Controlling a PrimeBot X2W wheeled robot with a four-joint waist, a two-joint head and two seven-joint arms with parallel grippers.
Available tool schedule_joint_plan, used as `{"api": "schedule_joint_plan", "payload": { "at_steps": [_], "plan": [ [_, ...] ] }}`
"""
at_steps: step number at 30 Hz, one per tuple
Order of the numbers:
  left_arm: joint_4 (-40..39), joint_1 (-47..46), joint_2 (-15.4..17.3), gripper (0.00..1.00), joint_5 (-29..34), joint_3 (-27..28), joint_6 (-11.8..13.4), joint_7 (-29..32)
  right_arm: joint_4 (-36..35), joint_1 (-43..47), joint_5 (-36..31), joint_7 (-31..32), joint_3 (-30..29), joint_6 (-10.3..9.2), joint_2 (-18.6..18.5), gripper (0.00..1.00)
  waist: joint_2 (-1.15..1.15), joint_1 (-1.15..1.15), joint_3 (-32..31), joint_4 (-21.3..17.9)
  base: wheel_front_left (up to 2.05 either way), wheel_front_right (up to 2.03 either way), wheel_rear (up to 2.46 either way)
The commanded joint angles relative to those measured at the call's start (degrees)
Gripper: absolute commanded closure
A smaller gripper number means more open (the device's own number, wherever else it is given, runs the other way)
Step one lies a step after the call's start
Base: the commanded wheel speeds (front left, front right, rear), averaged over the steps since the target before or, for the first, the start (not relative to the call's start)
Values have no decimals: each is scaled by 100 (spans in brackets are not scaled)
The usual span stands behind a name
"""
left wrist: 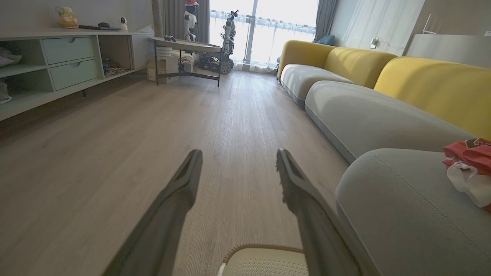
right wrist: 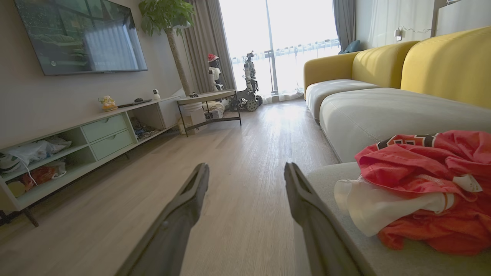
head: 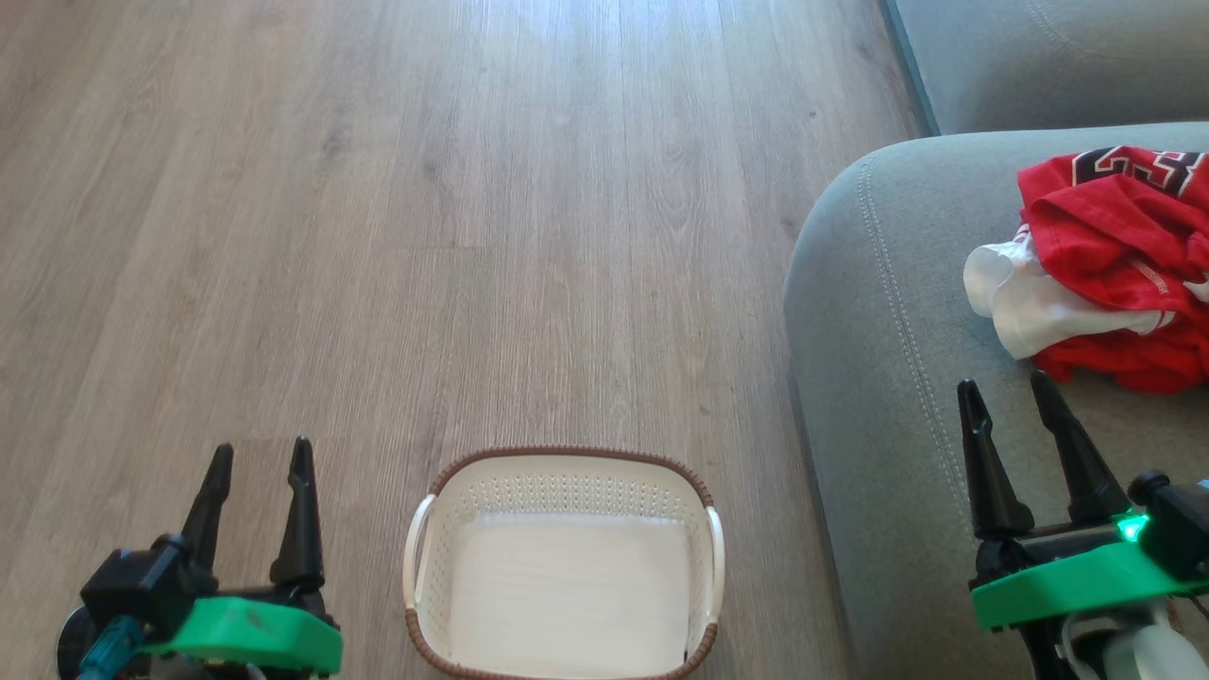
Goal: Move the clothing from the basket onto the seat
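- While the clothing (head: 1115, 255) lies heaped on the seat (head: 878, 312), the basket (head: 567, 451) stands empty on the floor (head: 378, 189).
- Left claw (head: 263, 446) and right claw (head: 1002, 381) hang released, empty; best kept clear of the heap.

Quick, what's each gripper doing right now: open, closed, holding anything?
Left gripper: open, holding nothing, beside the cream-white perforated plastic basket.
Right gripper: open, holding nothing, by the grey-green fabric sofa seat, near the red-and-white clothing.
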Motion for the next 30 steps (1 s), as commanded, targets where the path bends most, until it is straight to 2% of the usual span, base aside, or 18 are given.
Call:
{"api": "schedule_joint_plan", "payload": {
  "at_steps": [1,30],
  "plan": [
    [-161,-173,17,0,98,321,-44,-72,-152,-38,-42,-56,116,41,-56,0,0,0,4,-6,0,0,0],
    [-29,-219,-148,0,202,458,-274,-72,-108,-86,-40,-10,117,41,4,0,0,0,66,-58,0,0,0]
  ]
}}
